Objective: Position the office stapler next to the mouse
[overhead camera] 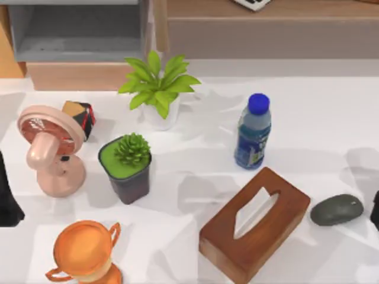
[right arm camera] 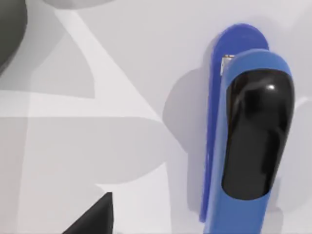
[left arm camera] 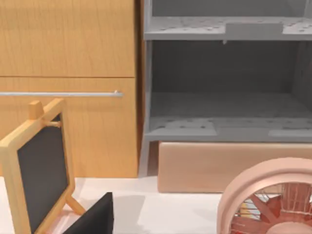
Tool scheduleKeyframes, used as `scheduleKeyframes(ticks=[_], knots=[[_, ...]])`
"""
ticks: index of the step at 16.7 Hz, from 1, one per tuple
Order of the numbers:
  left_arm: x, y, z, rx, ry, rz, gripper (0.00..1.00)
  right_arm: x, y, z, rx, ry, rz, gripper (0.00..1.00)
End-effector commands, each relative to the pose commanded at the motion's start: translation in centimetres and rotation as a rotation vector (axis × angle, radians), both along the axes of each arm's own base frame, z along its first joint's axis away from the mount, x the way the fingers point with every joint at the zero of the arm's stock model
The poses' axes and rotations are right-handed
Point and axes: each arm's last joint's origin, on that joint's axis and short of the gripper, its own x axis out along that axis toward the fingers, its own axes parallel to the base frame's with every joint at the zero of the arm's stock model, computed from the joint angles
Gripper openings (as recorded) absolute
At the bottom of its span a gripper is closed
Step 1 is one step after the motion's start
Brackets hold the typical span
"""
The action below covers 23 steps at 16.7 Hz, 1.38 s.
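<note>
Looking down from the right wrist, the stapler [right arm camera: 248,136] lies flat on the table, and the right arm should drop straight over it, though I cannot tell that gripper's state, then carry it beside the mouse [overhead camera: 337,209].

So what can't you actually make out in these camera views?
- Top view: the left arm and the right arm are cut off by the side edges, so neither claw's state can be told.
- Right wrist view: the office stapler is cut off by the bottom edge; the mouse by the corner.
</note>
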Motion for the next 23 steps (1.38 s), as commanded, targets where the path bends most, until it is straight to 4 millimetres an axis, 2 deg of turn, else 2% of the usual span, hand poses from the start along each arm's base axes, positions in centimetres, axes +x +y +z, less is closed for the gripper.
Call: scheduleKeyframes(ticks=[5,11,17,21,23], knots=[[0.0,0.0,0.0,0.0,0.0,0.0,1.0,-0.3,-0.1,-0.3,0.001,-0.003,-0.003,1.0],[0.0,0.0,0.0,0.0,0.0,0.0,1.0,-1.6,-0.4,-3.7,0.009,-0.001,-0.007,1.0],[0.0,0.0,0.0,0.0,0.0,0.0,1.0,0.0,0.0,-5.0,0.0,0.0,0.0,1.0],[0.0,0.0,0.0,0.0,0.0,0.0,1.0,0.0,0.0,-5.0,0.0,0.0,0.0,1.0],[0.0,0.0,0.0,0.0,0.0,0.0,1.0,0.0,0.0,-5.0,0.0,0.0,0.0,0.85]])
